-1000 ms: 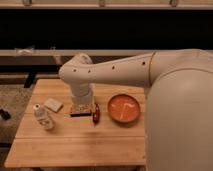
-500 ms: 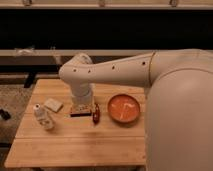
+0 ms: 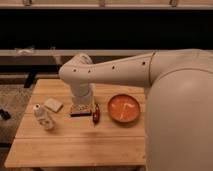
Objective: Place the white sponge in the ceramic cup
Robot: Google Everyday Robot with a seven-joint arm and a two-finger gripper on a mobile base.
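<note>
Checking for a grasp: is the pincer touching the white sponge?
Apart. The camera view shows table between the white sponge and the pincer, which hangs over the table.

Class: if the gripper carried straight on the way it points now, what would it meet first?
Probably the bare table top: the gripper points down right over it, though depth is unclear.
</note>
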